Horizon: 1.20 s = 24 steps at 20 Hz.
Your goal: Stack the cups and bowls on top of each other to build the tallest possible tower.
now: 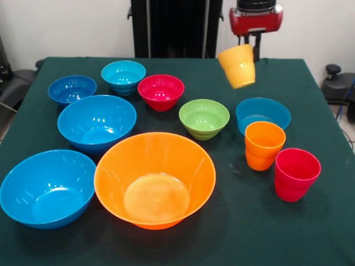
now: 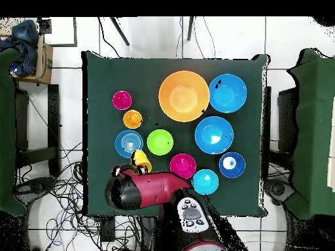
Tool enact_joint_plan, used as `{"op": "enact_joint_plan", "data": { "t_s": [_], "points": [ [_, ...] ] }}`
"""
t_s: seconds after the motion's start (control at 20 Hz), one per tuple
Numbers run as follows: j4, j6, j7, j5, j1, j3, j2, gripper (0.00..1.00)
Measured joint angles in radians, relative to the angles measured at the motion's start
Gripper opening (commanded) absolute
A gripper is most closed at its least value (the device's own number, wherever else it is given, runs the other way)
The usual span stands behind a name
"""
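My gripper (image 1: 252,51) is shut on a yellow cup (image 1: 237,66) and holds it tilted in the air above the table's far right part. The cup also shows in the overhead view (image 2: 141,159). An orange cup (image 1: 264,145) and a red cup (image 1: 295,173) stand upright at the right. The very large orange bowl (image 1: 155,180) sits at the front middle. Two large blue bowls (image 1: 47,188) (image 1: 97,122) lie to its left. Small bowls stand apart behind: dark blue (image 1: 72,88), light blue (image 1: 123,76), red (image 1: 161,91), green (image 1: 204,118) and another blue one (image 1: 263,113). Nothing is stacked.
The table (image 1: 183,249) has a dark green cloth. The robot's black pedestal (image 1: 176,27) stands at the far edge. Other tables flank the table in the overhead view, and cables lie on the floor (image 2: 65,189).
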Motion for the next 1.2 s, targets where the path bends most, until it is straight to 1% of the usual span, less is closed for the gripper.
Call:
{"op": "enact_joint_plan", "data": {
  "t_s": [0.1,0.15,0.3,0.4,0.5,0.6,0.7,0.75,0.9,1.05,1.2],
  "points": [
    [-0.003,0.006,0.0,0.023,0.008,0.006,-0.014,0.0],
    [-0.012,0.006,0.0,0.046,0.024,0.007,-0.021,0.0],
    [-0.023,0.006,0.0,0.063,0.044,0.005,-0.021,0.0],
    [-0.042,0.006,0.0,0.081,0.076,-0.002,-0.018,0.0],
    [-0.072,0.006,0.001,0.096,0.125,-0.025,-0.004,0.0],
    [-0.085,0.006,0.003,0.101,0.148,-0.036,0.004,0.0],
    [-0.107,0.001,0.006,0.109,0.185,-0.057,0.023,0.0],
    [-0.13,-0.009,0.009,0.115,0.223,-0.083,0.047,0.0],
    [-0.147,-0.021,0.015,0.121,0.25,-0.104,0.069,0.0],
    [-0.175,-0.042,0.028,0.125,0.29,-0.143,0.115,0.0],
    [-0.19,-0.055,0.031,0.125,0.307,-0.167,0.146,0.0]
  ]
}}
